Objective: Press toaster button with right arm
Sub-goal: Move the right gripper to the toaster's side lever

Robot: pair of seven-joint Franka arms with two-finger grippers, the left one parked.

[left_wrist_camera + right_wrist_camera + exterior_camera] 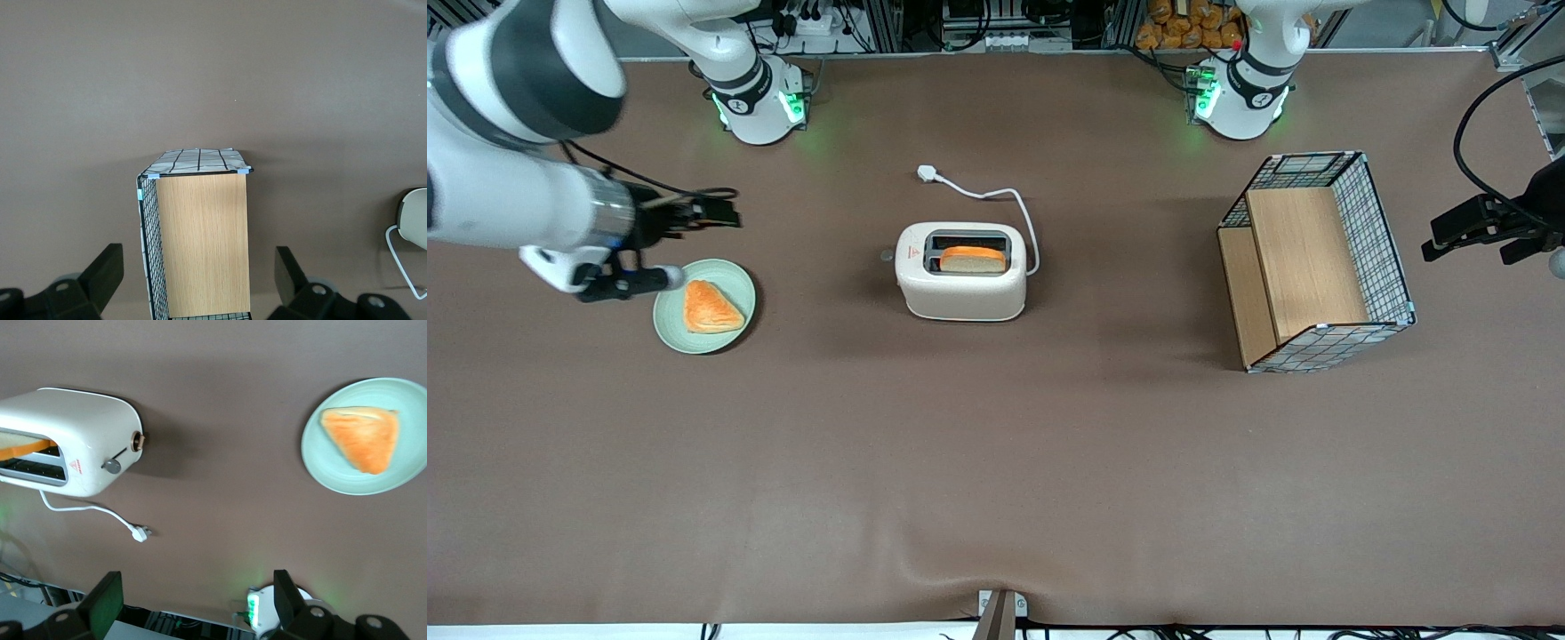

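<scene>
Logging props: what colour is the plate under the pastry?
Pale green plate; right wrist view shows it best.

Robotics laboratory: two arm bases (760, 102) with green indicator lights bolted to a brown worktop (996, 462), backed by aluminium framing and cabling.

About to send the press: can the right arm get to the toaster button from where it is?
Probably yes. The gripper, open, hangs by the plate, apart from the toaster. The button sits on the end facing it, with only bare table between.
</scene>
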